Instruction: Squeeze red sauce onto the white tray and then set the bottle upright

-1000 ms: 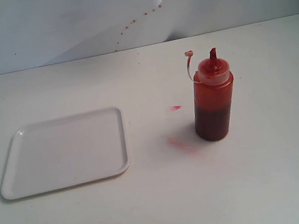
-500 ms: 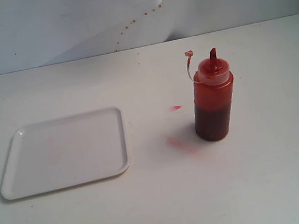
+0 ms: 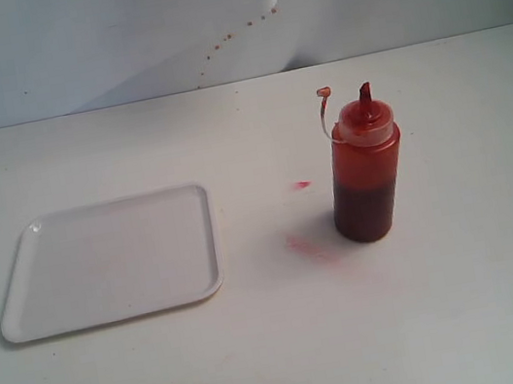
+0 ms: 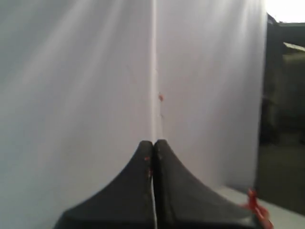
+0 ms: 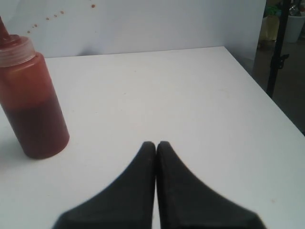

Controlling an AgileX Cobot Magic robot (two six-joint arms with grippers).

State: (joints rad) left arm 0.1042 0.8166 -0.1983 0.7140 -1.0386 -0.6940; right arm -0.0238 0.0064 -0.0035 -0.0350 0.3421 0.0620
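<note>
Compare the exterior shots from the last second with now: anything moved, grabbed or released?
Nothing visibly changed. The bottle stands upright on the table, apart from the white tray, which shows no red blobs. Nothing was grabbed or released; the left gripper and the right gripper are shut and empty.

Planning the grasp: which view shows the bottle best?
Exterior view: the whole bottle shows, upright, nozzle included. Right wrist view crops its nozzle; left wrist view shows at most a red blur.
</note>
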